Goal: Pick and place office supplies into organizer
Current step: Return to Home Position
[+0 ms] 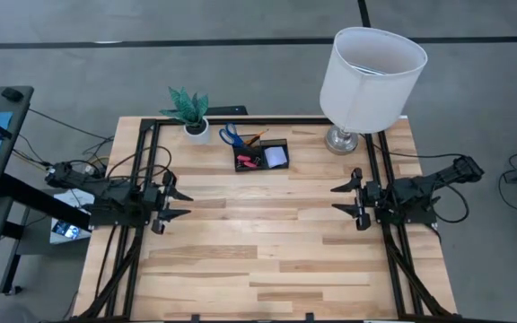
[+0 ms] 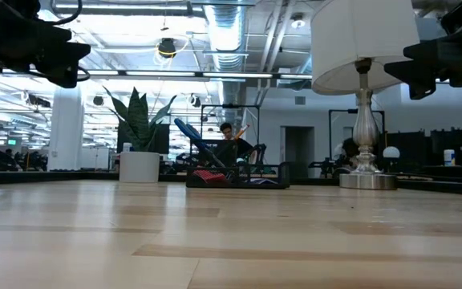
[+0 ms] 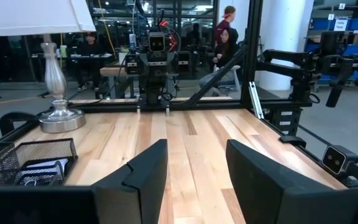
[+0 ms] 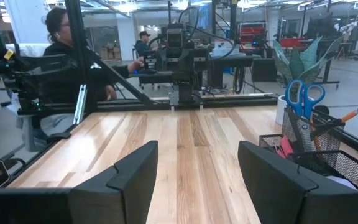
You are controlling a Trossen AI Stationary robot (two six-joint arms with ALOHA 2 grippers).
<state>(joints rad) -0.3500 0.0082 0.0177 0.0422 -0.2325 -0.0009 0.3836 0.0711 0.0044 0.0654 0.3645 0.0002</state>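
**Operator:** Top camera: what's where?

**Observer:** Your organizer (image 1: pixel 260 144) sits far-middle on the table (image 1: pixel 267 260). The scissors (image 1: pixel 230 135) and pencil (image 1: pixel 255 137) stand in its tall cup, probably because long things only fit upright. The note pad (image 1: pixel 276 157) and some pink clips (image 1: pixel 251 162) lie flat in the low tray. The left gripper (image 1: pixel 185 205) is at the left edge and the right gripper (image 1: pixel 337 198) at the right edge. Both are partly open, empty, and well apart from the organizer. I judge the sorting done and the arms parked.

**Operator:** Table level?

**Observer:** Bare wood near you, with nothing loose that I can see. The plant pot (image 2: pixel 139 166) is left of the organizer and the lamp (image 2: pixel 363 40) is right of it.

**Operator:** Wrists?

**Observer:** Left wrist: fingers (image 3: pixel 143 177) apart, nothing between them. Right wrist: the same. If you reach in later, the lamp and plant pot flank the organizer. People (image 4: pixel 64 56) are beyond the table, not touching it.
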